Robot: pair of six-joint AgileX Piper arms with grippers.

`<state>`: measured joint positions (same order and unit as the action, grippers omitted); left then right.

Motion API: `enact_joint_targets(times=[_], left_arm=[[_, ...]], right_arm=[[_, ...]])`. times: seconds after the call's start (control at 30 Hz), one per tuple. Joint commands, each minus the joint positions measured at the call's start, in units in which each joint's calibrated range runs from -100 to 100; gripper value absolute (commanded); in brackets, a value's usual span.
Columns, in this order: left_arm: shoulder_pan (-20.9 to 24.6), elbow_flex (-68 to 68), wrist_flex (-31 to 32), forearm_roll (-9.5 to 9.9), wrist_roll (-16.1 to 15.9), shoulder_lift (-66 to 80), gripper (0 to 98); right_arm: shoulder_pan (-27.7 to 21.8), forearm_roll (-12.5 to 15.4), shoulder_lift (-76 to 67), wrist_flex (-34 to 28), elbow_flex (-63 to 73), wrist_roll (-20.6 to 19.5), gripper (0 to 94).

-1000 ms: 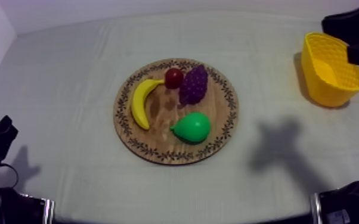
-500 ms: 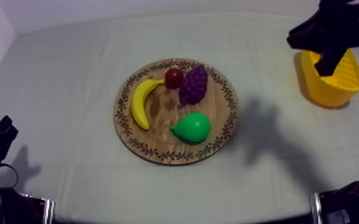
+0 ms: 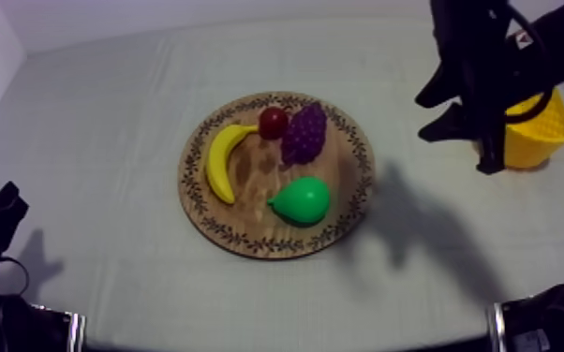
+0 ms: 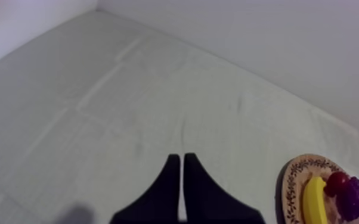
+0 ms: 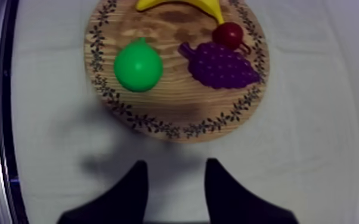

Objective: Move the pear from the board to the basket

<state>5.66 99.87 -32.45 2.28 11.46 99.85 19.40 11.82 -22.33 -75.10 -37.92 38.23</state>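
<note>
**Pear not yet picked up: all of the task left to do**

My right fingers (image 5: pixel 139 182) stood apart with nothing between them, above the bare table (image 3: pixel 108 112) just short of the board (image 5: pixel 176 101). Past them, the pear (image 5: pixel 138 65) lay on the near side of the board, untouched and well clear of my fingertips. Beyond it lay the grapes (image 5: pixel 220 64), the small red fruit (image 5: pixel 228 34) and the banana (image 5: pixel 182 5), none of them against the pear.

My left fingers (image 4: pixel 173 179) lay together on nothing, low at their own side of the table and far from the work.

From above, my right arm reached in between the board and the basket (image 3: pixel 534 140), which stood at the right of the table with no fruit that I could see in it.

As I judged it, no step was finished. I was lined up to approach at most. What was left was to come down over the pear, clamp on it, lift it off the board, carry it to the basket and let go.
</note>
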Motion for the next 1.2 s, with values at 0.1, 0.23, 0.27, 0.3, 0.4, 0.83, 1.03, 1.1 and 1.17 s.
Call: enact_joint_targets(times=[0.1, 0.23, 0.27, 0.3, 0.4, 0.83, 1.03, 1.1, 1.17], left_arm=[[0.0, 0.0, 0.0, 0.00, 0.0, 0.0, 0.1], [0.0, 0.0, 0.0, 0.00, 0.0, 0.0, 0.1], [0.0, 0.0, 0.0, 0.00, 0.0, 0.0, 0.1], [0.0, 0.0, 0.0, 0.00, 0.0, 0.0, 0.1], [0.0, 0.0, 0.0, 0.00, 0.0, 0.0, 0.1], [0.0, 0.0, 0.0, 0.00, 0.0, 0.0, 0.1], [0.0, 0.0, 0.0, 0.00, 0.0, 0.0, 0.1], [0.0, 0.0, 0.0, 0.00, 0.0, 0.0, 0.1], [0.0, 0.0, 0.0, 0.00, 0.0, 0.0, 0.1]], right_arm=[[1.2, 1.0, 1.8, -1.0, -0.5, 2.5, 47.6], [1.6, 1.6, 2.9, -0.6, -1.1, 2.9, 54.2], [1.5, 1.8, 3.0, -0.3, -1.3, 2.8, 56.1], [1.6, 1.8, 3.1, 0.0, -1.4, 2.4, 58.4], [2.4, 0.7, 3.4, 0.8, -1.0, 0.2, 65.4], [8.3, 0.0, 11.2, 5.9, 0.9, -1.4, 70.3], [10.1, -0.8, 19.0, 9.9, 2.7, -2.4, 69.4], [10.4, -1.1, 21.8, 11.2, 3.5, -2.6, 68.9], [10.6, -1.6, 24.6, 12.7, 4.2, -3.0, 68.4]])
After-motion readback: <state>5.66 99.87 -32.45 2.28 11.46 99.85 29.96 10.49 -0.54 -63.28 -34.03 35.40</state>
